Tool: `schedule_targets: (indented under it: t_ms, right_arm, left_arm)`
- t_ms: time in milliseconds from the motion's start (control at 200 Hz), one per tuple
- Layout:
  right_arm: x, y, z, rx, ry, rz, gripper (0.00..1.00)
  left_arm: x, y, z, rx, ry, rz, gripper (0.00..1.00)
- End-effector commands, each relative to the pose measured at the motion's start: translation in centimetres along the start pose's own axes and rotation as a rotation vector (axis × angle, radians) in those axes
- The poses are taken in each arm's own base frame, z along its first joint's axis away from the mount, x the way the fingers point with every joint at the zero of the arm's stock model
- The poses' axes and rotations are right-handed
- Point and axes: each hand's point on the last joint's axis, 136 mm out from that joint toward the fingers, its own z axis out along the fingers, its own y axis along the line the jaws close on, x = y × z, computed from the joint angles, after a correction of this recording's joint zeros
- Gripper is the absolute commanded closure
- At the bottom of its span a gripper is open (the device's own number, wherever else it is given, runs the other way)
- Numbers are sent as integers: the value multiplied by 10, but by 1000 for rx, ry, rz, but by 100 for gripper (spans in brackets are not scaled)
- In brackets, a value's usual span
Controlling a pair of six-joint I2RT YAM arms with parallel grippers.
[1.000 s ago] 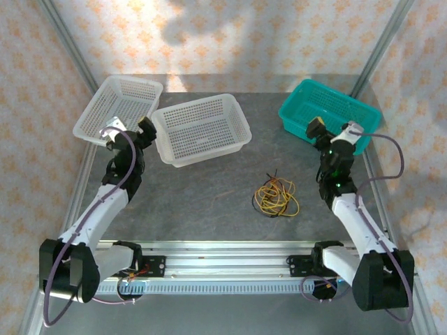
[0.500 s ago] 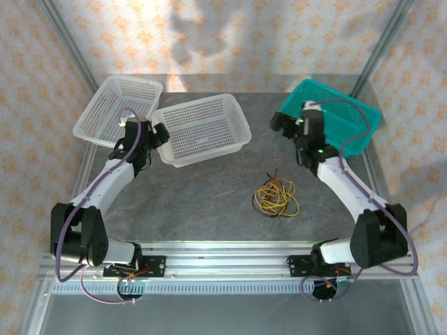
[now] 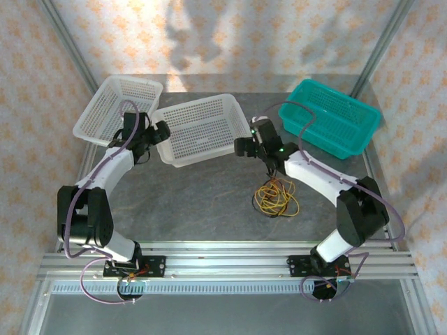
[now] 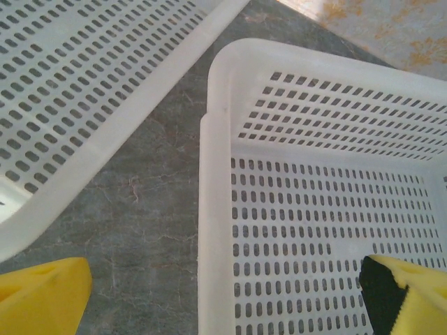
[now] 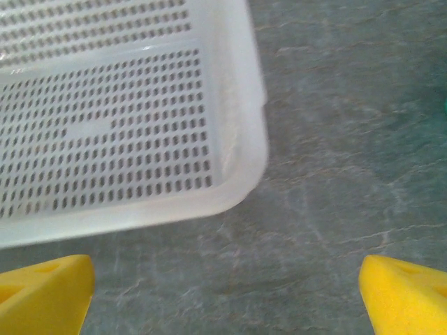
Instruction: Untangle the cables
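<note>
Loosely tangled, the yellow, black and orange-red cables (image 3: 276,197) lie untouched on the grey table (image 3: 202,202). The left gripper (image 3: 162,132) and right gripper (image 3: 241,146) both gape wide and empty, flanking the middle white basket (image 3: 192,103).

No readable text, labels, brands or numbers showed anywhere, not on baskets, arms or table.
</note>
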Motion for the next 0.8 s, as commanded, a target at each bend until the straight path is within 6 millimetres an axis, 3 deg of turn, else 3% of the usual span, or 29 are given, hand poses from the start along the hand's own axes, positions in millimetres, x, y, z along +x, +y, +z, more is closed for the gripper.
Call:
schedule_targets:
  t_ms: [0,165,481,621,796]
  right_arm:
    - [17,10,1,-42,20,-57,3]
    - [33,10,13,-32,46,-57,2]
    - [35,8,38,16,60,30,2]
    - [33,8,49,12,53,89,2]
    - [23,-9,64,45,31,204,3]
  left_arm:
    - [-2,-7,4,46,33,23,0]
    - [6,-15,11,94,65,27,0]
    - [35,-30,30,205,177,-5,0]
    - [40,-43,26,278,184,-5,1]
    - [52,-62,13,335,197,42,1]
